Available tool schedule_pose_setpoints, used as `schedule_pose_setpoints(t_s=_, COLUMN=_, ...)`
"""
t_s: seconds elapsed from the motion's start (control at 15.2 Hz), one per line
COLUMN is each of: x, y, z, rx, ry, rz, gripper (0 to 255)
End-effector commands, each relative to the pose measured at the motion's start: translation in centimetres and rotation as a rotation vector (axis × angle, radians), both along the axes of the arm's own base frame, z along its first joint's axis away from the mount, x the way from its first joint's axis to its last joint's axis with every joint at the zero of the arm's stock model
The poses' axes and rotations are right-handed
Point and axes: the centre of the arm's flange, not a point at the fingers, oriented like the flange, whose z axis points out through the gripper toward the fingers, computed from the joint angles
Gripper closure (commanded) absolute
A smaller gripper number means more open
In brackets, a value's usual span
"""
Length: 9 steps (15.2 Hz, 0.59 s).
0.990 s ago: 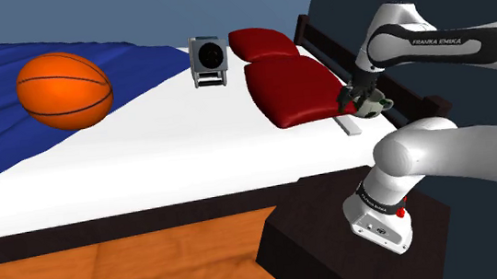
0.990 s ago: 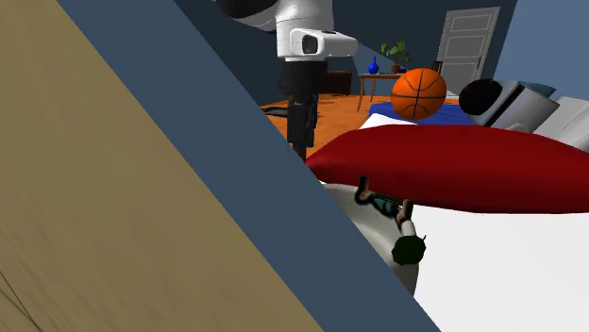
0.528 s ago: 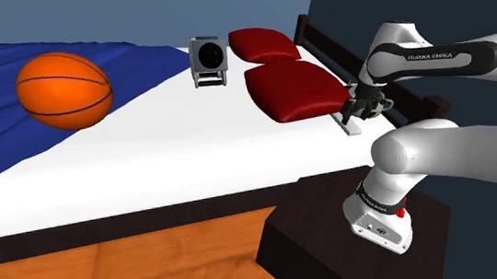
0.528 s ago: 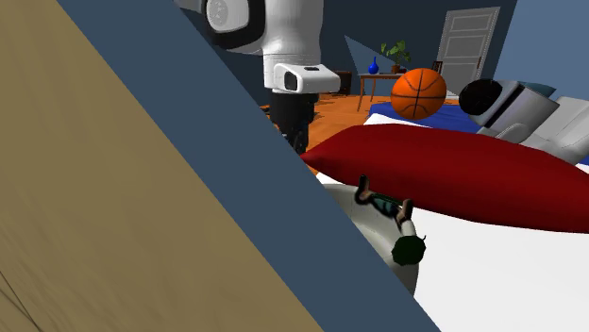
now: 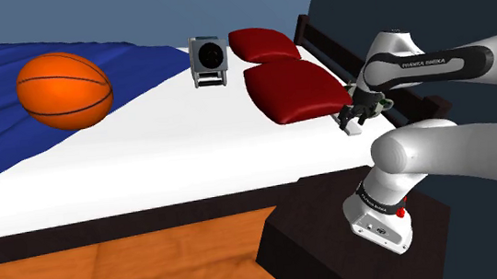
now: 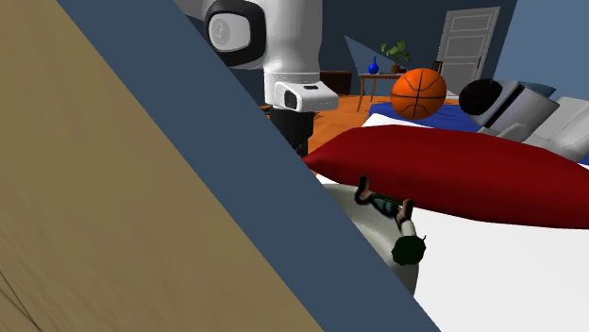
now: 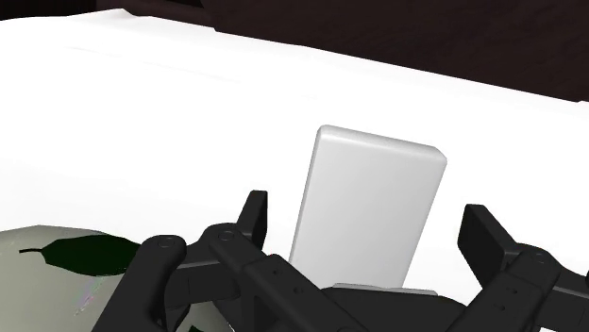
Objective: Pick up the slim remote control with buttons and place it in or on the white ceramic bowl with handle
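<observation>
Wrist view: black gripper (image 7: 369, 213) spread wide, clasping nothing. Remote (image 7: 373, 193) lies between fingers (image 7: 253, 217), apart from both. Plain white flat slab, rounded corners, lying on smooth white bed (image 7: 142, 123). Pale bowl (image 7: 28, 283) with dark green leaf mark just beside one finger. Dark headboard (image 7: 378, 38) beyond. Shoulder view: gripper (image 5: 357, 115) low, near puffy red pillow (image 5: 293, 91).
</observation>
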Motion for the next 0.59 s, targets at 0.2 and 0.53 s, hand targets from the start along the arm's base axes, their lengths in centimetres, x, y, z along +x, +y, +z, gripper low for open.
schedule_pose_setpoints(t_s=0.2, x=0.01, y=0.00, z=-0.01, rx=0.000, ry=0.000, rz=0.000, gripper=255)
schedule_pose_setpoints(t_s=0.53, x=0.00, y=0.01, z=-0.01, rx=0.000, ry=0.000, rz=0.000, gripper=255)
